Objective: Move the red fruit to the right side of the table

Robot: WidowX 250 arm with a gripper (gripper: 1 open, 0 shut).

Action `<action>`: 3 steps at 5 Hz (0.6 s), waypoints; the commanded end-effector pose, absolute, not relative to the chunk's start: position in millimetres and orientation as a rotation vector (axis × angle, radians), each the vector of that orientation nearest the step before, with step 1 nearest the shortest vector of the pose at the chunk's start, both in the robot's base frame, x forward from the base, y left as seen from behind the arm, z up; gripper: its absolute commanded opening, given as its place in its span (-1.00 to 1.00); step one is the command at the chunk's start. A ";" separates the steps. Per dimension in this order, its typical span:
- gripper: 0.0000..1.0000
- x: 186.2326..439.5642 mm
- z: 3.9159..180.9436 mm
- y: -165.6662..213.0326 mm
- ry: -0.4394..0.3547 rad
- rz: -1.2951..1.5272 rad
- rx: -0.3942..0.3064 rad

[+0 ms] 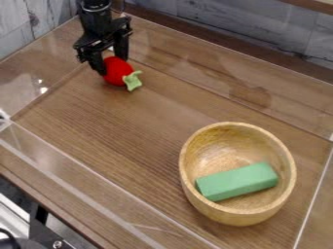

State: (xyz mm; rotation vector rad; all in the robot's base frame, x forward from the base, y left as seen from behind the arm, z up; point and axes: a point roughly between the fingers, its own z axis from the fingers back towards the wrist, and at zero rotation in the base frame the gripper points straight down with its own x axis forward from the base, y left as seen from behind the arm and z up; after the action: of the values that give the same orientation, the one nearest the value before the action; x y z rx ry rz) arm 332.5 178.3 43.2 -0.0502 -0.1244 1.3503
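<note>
The red fruit (120,70) is a small matte strawberry toy lying on the table (143,146) at the far left, its pale green cap (132,84) pointing toward the front right. My gripper (104,60) points straight down right over it. Its dark fingers (86,53) stand spread on either side of the fruit's upper left part and hide some of it. I cannot tell whether the fingers touch the fruit. The fruit still rests on the wood.
A round wooden bowl (196,160) sits at the front right with a green rectangular block (237,182) inside. Low clear acrylic walls (78,165) border the tabletop, one running close behind the gripper.
</note>
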 end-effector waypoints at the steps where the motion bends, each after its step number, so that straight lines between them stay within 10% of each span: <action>1: -1.00 353.1 84.6 178.1 -0.189 1.362 -0.091; 3: -1.00 375.0 103.9 118.0 -0.185 1.243 -0.148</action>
State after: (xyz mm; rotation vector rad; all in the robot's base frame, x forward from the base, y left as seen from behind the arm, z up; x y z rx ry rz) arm 371.4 109.9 72.2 -0.1276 -0.0949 1.2387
